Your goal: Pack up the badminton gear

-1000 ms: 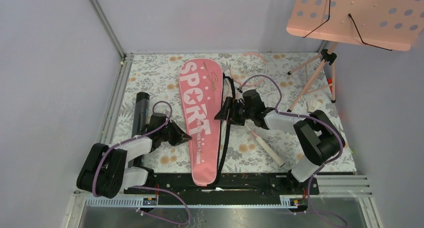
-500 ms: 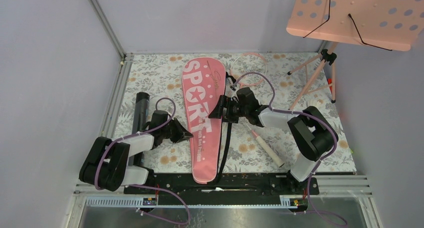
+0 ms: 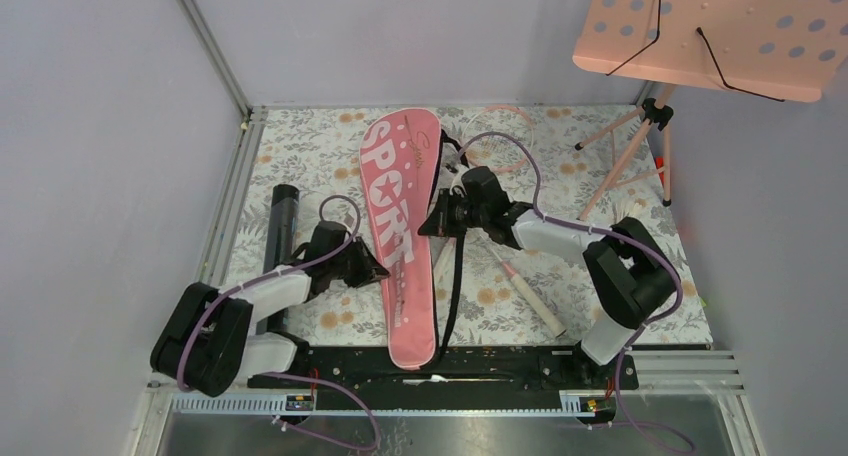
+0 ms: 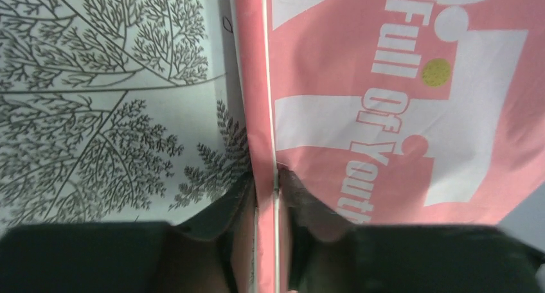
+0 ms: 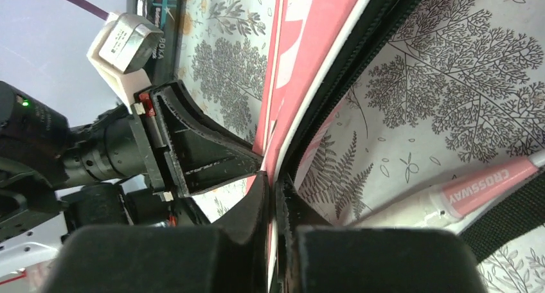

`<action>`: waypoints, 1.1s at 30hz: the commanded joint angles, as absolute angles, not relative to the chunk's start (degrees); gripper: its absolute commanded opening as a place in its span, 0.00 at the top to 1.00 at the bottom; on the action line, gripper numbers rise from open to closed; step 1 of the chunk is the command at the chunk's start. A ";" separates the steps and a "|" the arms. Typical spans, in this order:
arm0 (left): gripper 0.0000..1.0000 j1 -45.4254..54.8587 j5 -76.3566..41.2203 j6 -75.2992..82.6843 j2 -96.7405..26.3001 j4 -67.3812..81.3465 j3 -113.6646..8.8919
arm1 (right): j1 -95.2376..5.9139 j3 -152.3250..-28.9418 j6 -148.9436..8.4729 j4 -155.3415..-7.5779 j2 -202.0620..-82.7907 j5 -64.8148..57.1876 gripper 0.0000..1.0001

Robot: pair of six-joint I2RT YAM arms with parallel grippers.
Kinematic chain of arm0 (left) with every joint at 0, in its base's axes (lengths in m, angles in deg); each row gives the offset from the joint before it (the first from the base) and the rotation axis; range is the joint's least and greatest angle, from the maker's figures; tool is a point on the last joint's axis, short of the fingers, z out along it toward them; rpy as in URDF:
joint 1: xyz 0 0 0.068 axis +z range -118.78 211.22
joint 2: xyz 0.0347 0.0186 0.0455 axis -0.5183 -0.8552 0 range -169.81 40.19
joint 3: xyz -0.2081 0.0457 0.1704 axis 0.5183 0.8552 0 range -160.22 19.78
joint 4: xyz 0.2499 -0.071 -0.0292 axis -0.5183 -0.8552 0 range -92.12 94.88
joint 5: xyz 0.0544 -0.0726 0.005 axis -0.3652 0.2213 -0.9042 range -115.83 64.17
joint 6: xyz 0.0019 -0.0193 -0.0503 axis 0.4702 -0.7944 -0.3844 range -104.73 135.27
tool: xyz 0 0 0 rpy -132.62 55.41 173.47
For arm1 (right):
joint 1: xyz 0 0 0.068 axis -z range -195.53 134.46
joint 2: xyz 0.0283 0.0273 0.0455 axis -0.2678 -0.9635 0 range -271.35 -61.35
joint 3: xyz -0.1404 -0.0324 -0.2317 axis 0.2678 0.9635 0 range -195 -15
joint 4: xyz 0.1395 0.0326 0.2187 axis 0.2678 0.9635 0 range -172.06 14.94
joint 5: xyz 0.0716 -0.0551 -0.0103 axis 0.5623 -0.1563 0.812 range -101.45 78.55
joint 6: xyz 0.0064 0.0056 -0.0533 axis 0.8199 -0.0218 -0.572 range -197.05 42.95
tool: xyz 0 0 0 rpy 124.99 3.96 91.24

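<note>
Seen from above: two robot arms at the near edge of a flower-patterned table (image 3: 320, 146), working on a long pink racket bag (image 3: 395, 216) printed "SPORT". The bag lies lengthwise down the middle of the table, running from the near edge to the far side.

Nearest, the left tool (image 4: 271, 193) is at the bag's left seam, its fingers opening around the white piping. A little farther along, the right tool (image 5: 273, 179) is clamped on the opposite edge, beside the bag's black strap (image 3: 456, 276). To the right of the bag lies a racket (image 3: 535, 301) with a pale handle, outside the bag. To the left, beyond the left arm, lies a black tube (image 3: 281, 216), also unpacked. A pink music stand (image 3: 710, 31) stands at the far right.

The step in hand looks like getting hold of the bag to open it. The next move probably calls for taking a fresh hold with the left tool while keeping the right tool's pinch on the thin fabric.
</note>
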State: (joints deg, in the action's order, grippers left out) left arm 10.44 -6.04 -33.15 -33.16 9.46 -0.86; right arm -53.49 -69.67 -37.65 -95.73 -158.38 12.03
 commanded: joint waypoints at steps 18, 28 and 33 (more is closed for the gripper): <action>0.01 -7.58 -18.67 -26.03 -10.12 -4.67 -16.47 | -62.40 -85.69 -46.55 -59.73 -142.38 -23.40 1.00; 0.02 -17.10 -19.58 -22.81 -24.10 0.62 -22.37 | -64.15 -87.25 -45.15 -56.47 -144.91 -27.60 1.00; 0.01 -18.57 -18.00 -23.39 -25.25 3.97 -21.91 | -64.40 -86.64 -43.64 -56.19 -145.89 -29.22 1.00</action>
State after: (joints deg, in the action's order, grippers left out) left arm -17.51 -17.69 -24.19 -25.16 -1.89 -19.66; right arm -63.72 -84.27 -45.17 -55.40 -145.55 -24.95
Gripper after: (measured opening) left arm 0.986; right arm 0.033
